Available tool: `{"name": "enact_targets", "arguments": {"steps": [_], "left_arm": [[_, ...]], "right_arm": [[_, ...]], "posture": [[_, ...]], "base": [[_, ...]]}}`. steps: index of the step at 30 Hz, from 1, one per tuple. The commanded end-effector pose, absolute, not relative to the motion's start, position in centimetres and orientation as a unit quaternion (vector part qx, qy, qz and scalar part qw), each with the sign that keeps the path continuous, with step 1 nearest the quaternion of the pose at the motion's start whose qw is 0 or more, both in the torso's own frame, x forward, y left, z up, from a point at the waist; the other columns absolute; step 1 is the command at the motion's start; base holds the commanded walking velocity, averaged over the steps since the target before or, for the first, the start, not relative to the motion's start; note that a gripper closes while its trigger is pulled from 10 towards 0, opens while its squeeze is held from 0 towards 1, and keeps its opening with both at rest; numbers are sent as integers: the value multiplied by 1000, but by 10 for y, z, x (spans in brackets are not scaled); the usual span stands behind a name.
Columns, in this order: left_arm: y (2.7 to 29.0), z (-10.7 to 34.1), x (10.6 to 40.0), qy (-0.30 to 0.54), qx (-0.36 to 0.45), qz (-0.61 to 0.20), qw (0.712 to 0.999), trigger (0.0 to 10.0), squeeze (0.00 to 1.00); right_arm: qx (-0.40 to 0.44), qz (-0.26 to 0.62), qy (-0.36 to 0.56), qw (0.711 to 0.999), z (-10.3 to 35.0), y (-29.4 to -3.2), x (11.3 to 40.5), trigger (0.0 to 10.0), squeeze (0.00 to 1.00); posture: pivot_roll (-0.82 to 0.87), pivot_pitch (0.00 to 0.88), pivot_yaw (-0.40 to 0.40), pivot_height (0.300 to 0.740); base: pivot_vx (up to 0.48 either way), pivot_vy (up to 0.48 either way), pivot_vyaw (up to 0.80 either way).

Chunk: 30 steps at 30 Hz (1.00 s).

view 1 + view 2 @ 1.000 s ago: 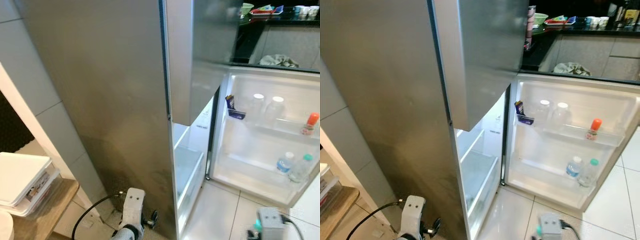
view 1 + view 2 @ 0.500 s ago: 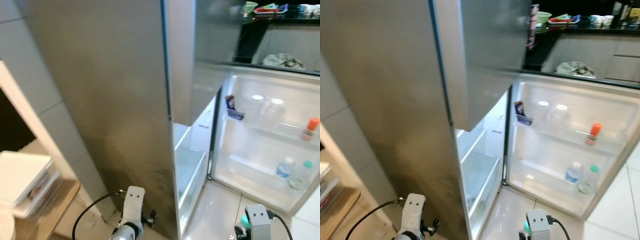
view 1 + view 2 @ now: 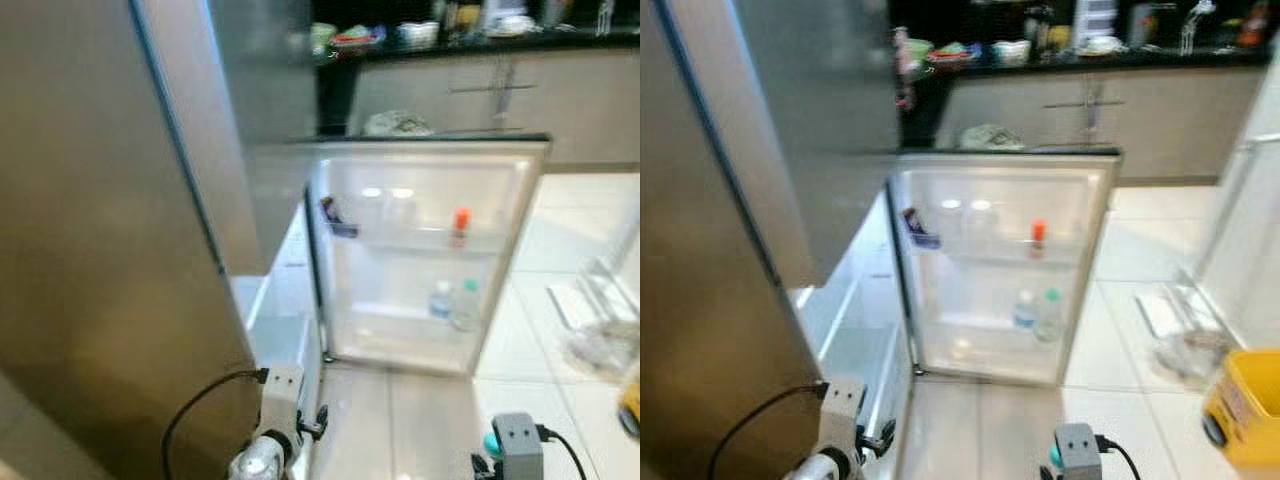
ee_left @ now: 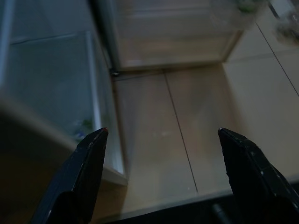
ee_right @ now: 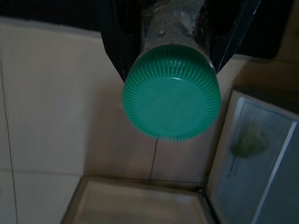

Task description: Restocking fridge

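**Fridge open, one bottle in my right gripper**

I count two water bottles [image 3: 453, 303] side by side on the lower door shelf, at 1 o'clock from me, plus one orange-capped bottle [image 3: 460, 222] on the shelf above. Fridge door [image 3: 425, 255] stands wide open, white inside, lit. My right gripper [image 5: 161, 42] is clamped on one green-capped bottle [image 5: 171, 97], ribbed cap facing the wrist camera, low at 5 o'clock. My left gripper [image 4: 163, 154] hangs with fingers spread wide, holding nothing, over tiled floor [image 4: 187, 130]. One yellow bin [image 3: 1245, 405] at 3 o'clock
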<state>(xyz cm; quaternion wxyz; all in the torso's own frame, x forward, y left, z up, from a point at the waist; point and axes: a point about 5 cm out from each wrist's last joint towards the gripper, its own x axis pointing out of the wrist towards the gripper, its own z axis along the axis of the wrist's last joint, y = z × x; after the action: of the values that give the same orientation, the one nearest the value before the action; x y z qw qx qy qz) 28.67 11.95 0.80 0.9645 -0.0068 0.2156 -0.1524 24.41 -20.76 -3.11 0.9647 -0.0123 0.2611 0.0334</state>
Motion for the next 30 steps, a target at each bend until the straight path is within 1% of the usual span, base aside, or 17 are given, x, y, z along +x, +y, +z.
{"name": "enact_targets", "arguments": {"steps": [1,3,9,18,29,30], "left_arm": [[118,6,285,215,-14,-157,964,10000,0],[121,6,283,215,-12,-150,965,10000,0],[127,3,279,218,-11,-139,966,10000,0],[127,1,277,219,-25,-128,967,10000,0],[122,-4,272,227,-28,-120,966,10000,0],[123,-4,272,228,-28,-114,967,10000,0]], "right_arm": [[-17,38,255,966,-29,-208,247,10000,0],[-23,54,256,965,-28,-205,249,10000,0],[-24,64,251,966,-24,-202,254,10000,0],[-30,76,252,964,-24,-200,255,10000,0],[-41,87,255,962,-23,-204,255,10000,0],[-43,90,255,962,-23,-204,256,10000,0]], "posture": [[-59,60,95,740],[-39,59,79,740],[-28,61,66,740],[-31,69,59,740],[-37,76,33,740],[-36,78,27,740]], "base": [[0,0,0],[0,0,0],[0,-56,0],[0,-480,0],[0,-480,0],[0,0,0]]}}
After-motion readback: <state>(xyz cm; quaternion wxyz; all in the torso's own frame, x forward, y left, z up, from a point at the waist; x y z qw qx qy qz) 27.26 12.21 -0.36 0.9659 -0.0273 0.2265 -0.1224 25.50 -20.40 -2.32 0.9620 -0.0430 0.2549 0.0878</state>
